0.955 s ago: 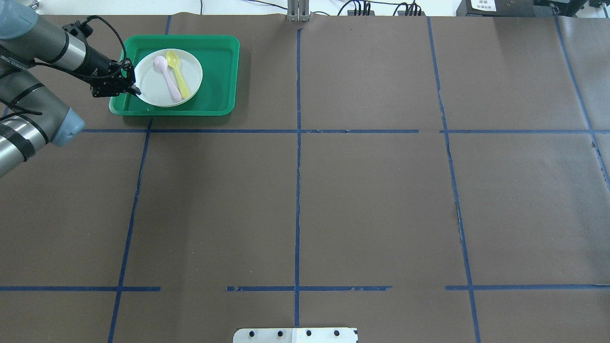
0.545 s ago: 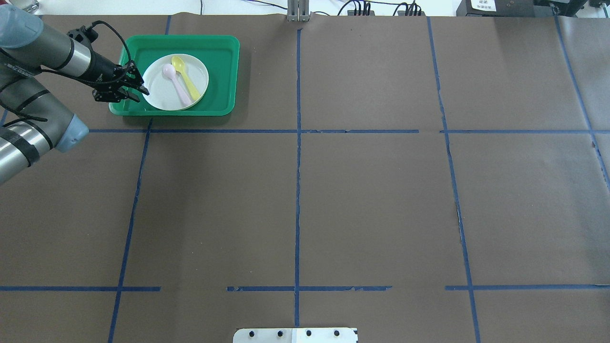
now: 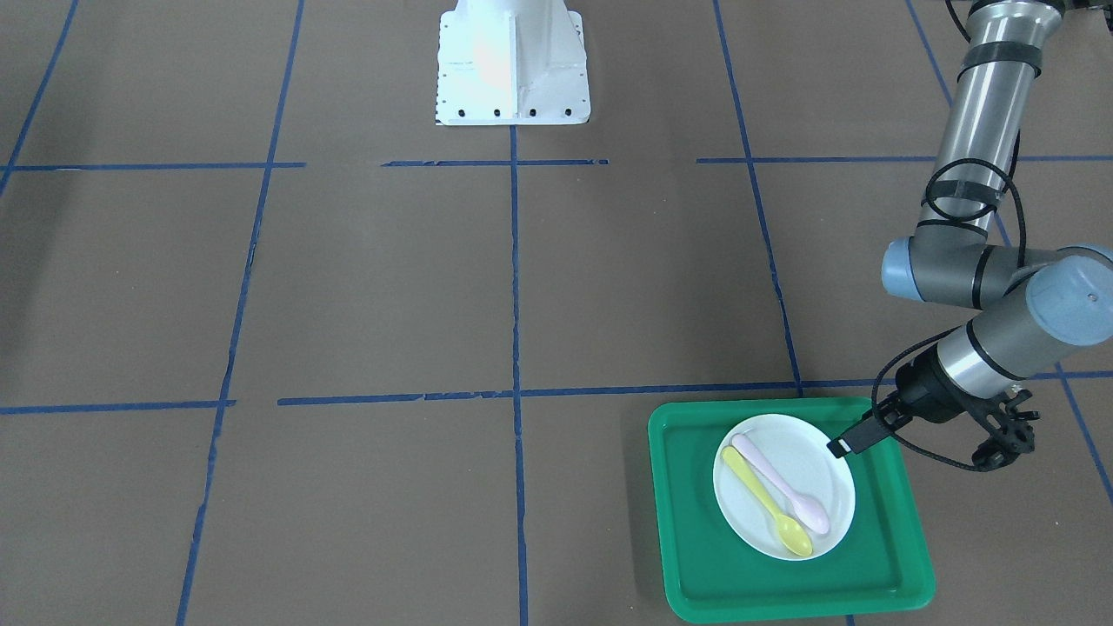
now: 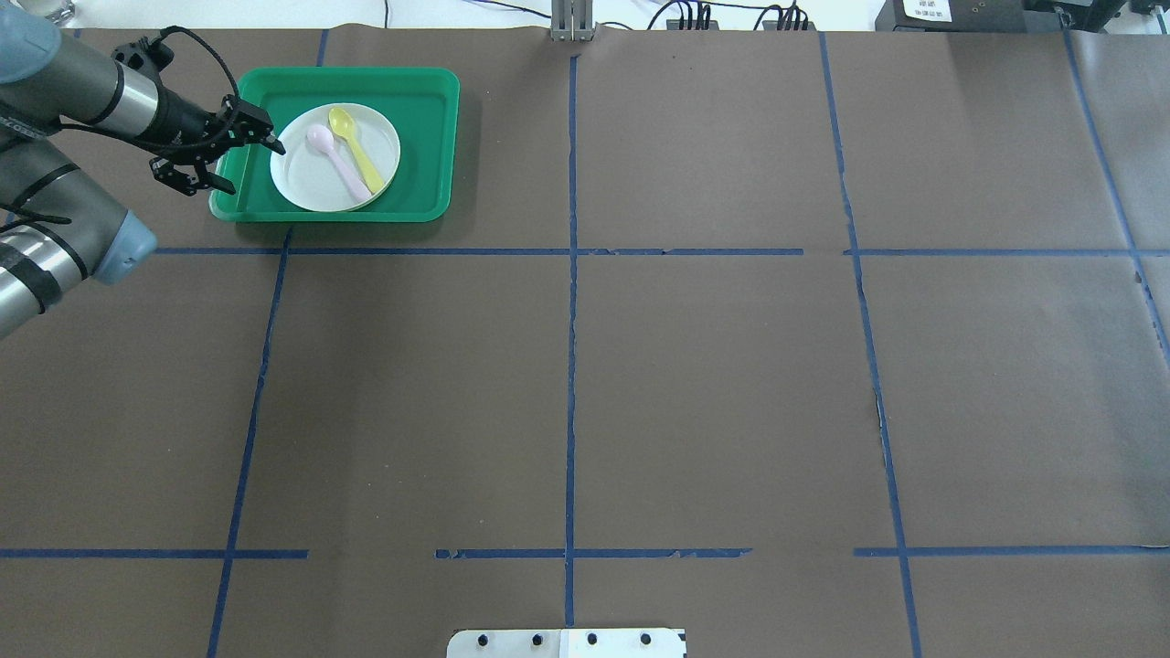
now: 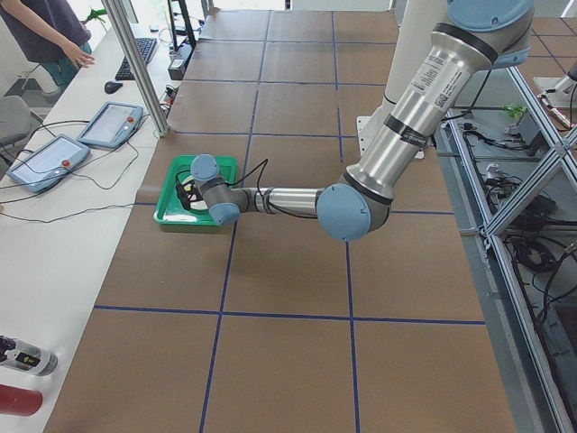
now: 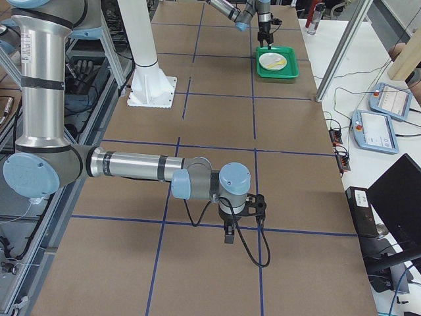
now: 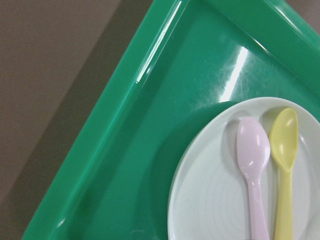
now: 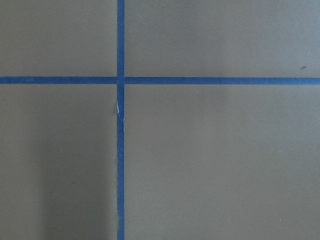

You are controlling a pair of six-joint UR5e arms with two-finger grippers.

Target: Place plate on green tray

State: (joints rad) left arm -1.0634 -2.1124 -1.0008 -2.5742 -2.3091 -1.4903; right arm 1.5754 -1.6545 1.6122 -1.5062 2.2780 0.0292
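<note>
The green tray (image 4: 425, 137) lies at the table's far left corner and also shows in the front view (image 3: 878, 556). A white plate (image 4: 315, 178) rests flat in it, carrying a pink spoon (image 4: 334, 160) and a yellow spoon (image 4: 356, 151). My left gripper (image 4: 233, 164) is open and empty at the plate's left rim, one finger over the rim and the other over the tray's left edge. The left wrist view shows the plate (image 7: 210, 190) on the tray (image 7: 150, 125). My right gripper (image 6: 231, 230) shows only in the right side view, low over bare table; I cannot tell if it is open.
Blue tape lines grid the brown table cover. The robot's white base (image 3: 513, 61) stands at the near middle edge. A metal post (image 5: 135, 63) and a side desk with tablets (image 5: 54, 153) lie beyond the tray's end of the table.
The left gripper held the plate's left rim a second ago. The plate shifted slightly right and settled on the tray. The gripper opened, let go and rose slightly.
</note>
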